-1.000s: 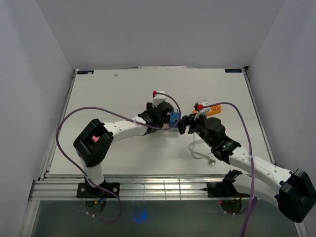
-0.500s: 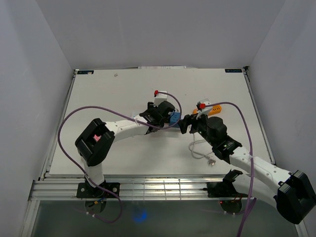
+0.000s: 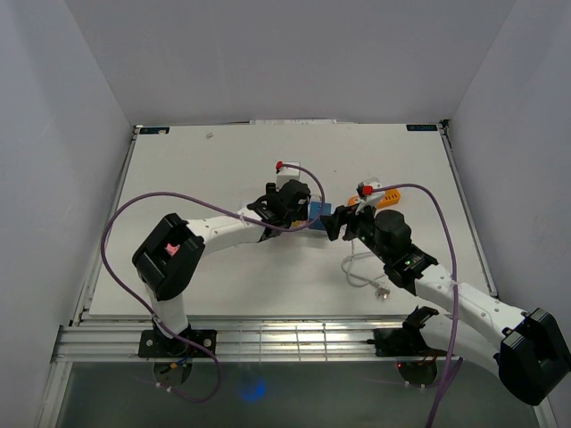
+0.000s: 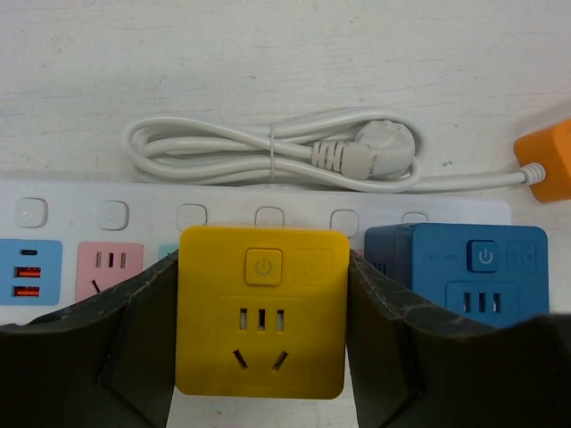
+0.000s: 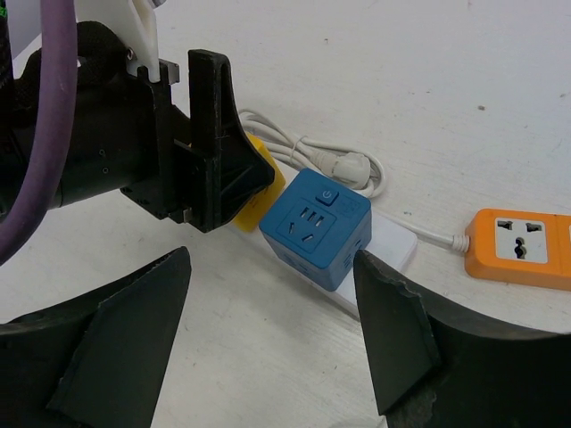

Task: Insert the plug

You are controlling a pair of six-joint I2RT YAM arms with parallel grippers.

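My left gripper (image 4: 261, 343) is shut on a yellow cube adapter (image 4: 261, 312), one finger on each side. The cube is over the white power strip (image 4: 107, 214), just left of a blue cube adapter (image 4: 482, 267) that stands on the strip. I cannot tell whether the yellow cube is seated. My right gripper (image 5: 268, 330) is open and empty, well above the table in front of the blue cube (image 5: 317, 227), touching nothing. In the top view the left gripper (image 3: 290, 201) and right gripper (image 3: 335, 223) flank the blue cube (image 3: 318, 214).
The strip's coiled white cable (image 4: 268, 156) with its plug (image 4: 384, 156) lies behind the strip. An orange socket block (image 5: 522, 248) lies to the right on a white lead. A loose white cable with a plug (image 3: 375, 285) lies by the right arm.
My left gripper has shifted slightly away from the arm bases with the yellow cube in it. The right gripper has hardly moved.
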